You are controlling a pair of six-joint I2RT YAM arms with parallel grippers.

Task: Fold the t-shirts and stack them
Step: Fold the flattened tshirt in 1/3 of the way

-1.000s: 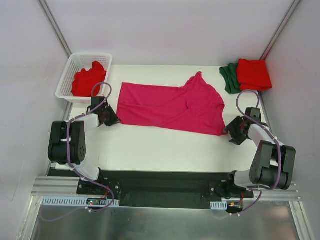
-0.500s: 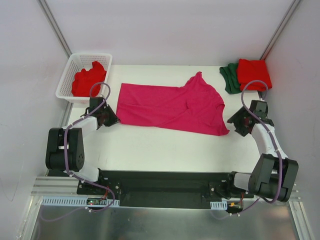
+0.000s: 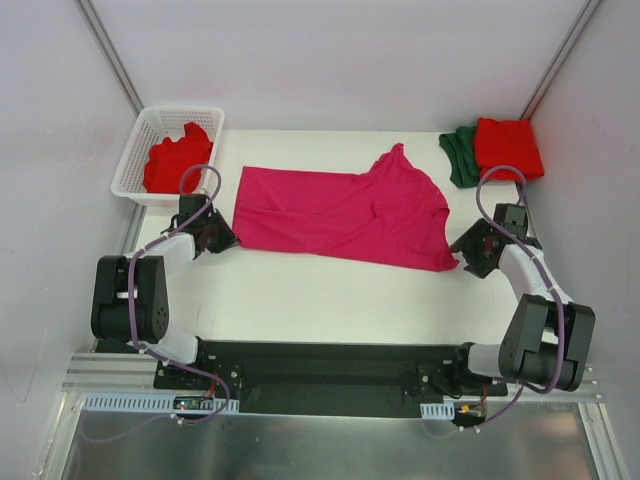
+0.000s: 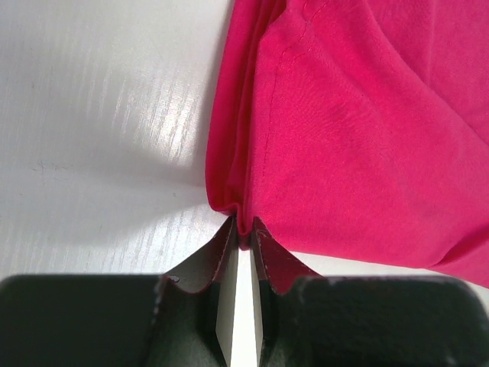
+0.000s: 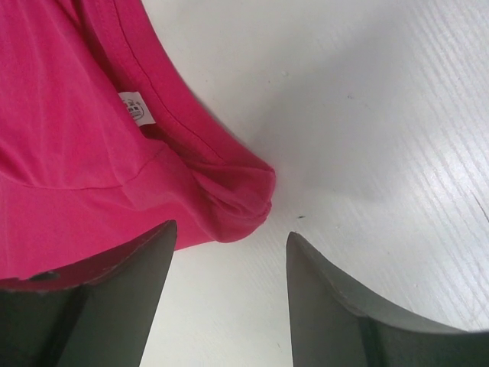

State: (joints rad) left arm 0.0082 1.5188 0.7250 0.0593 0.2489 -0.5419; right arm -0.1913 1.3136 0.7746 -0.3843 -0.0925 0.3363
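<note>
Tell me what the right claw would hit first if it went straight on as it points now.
Most likely the magenta-pink t-shirt: its bunched corner lies just ahead of the right claw, in line with its open gap. The claw's height above the table is unclear.

The top external camera sits above and behind the two arm bases and faces forward and down. It is far enough off to take in the whole white table [image 3: 330, 290], the white plastic lattice basket [image 3: 130, 158] at far left and the spread magenta-pink cloth t-shirt [image 3: 340, 215]. The left wrist camera sits very close behind the left gripper [image 4: 243, 229] and faces along its dark fingers onto the shirt's left edge. The right wrist camera looks from just as near, past the right gripper [image 5: 229, 241], at the shirt's right corner. All three views share that shirt and the tabletop.
</note>
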